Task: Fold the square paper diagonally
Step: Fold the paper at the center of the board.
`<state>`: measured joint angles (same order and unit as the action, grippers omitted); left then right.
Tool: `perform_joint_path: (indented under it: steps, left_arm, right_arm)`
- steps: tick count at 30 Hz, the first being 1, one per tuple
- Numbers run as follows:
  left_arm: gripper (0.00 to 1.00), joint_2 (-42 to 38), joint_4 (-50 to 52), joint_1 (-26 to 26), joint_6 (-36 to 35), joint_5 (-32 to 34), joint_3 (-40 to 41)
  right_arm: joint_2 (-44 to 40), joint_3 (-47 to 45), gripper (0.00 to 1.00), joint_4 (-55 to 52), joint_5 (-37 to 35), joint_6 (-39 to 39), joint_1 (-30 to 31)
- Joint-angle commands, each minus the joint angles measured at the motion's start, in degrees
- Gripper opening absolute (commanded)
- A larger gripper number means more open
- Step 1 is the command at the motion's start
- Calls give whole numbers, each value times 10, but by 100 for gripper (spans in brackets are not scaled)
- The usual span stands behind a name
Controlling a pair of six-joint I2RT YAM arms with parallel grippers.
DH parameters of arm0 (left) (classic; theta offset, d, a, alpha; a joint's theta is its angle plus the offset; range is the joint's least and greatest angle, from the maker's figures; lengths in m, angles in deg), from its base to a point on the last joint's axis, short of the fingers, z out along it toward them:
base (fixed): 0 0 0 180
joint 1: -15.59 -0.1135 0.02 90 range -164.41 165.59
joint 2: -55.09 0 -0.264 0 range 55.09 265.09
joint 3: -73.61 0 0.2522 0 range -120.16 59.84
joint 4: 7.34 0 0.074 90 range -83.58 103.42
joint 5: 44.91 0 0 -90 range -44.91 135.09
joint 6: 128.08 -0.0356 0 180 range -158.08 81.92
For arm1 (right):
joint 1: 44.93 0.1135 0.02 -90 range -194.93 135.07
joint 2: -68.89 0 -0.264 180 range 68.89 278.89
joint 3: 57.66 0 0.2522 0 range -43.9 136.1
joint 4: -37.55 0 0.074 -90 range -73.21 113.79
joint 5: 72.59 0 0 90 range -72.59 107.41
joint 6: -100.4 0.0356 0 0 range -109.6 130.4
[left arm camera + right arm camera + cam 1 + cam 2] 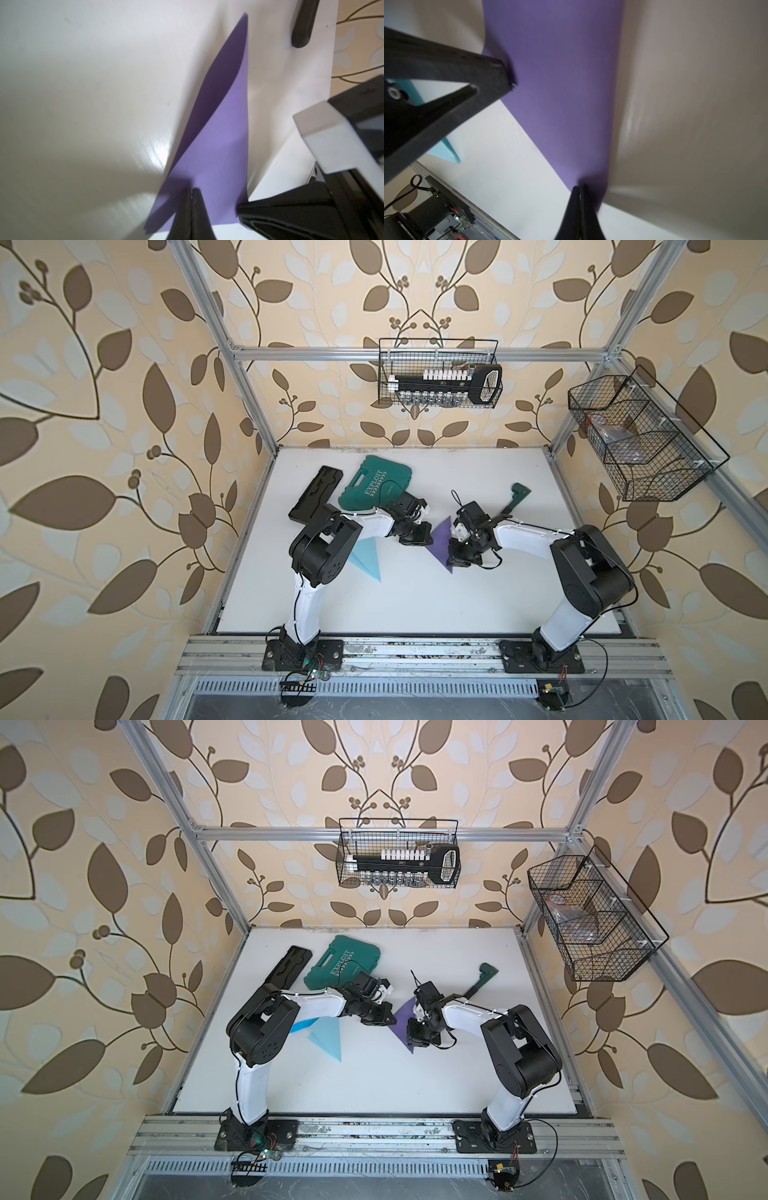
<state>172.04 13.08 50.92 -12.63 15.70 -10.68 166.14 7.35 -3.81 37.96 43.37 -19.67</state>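
My left gripper (191, 193) is fully closed and holds nothing, its tip resting on the purple paper (224, 135). My right gripper (580, 190) is closed the same way, tip down at the paper's edge. The paper lies in the middle of the bench (415, 605), between my arms, doubled into a triangle. In the left wrist view its upper layer bows up off the lower one. I judge this to be the creasing step: the next move calls for sliding one closed tip along the fold while the other pins the sheet. In both top views my right gripper covers the triangle's right part, so I cannot tell whether the corners meet.
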Motion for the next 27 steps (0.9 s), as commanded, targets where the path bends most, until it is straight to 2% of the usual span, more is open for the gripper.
perform_joint_path:
  steps: [1, 8, 16, 27]
  left_arm:
    - [0, 36, 96, 3, -15, 71, 18]
    - [0, 34, 97, 3, -16, 72, 18]
    - [0, 37, 95, 3, -16, 68, 17]
    - [0, 37, 96, 3, -18, 68, 17]
  right_arm:
    - [-10, -31, 0, -35, -29, -17, -8]
    - [-24, -56, 0, -41, -35, -28, -17]
    - [-81, -24, 0, -23, -3, -6, -11]
    - [-9, 2, 0, -9, 13, 1, 18]
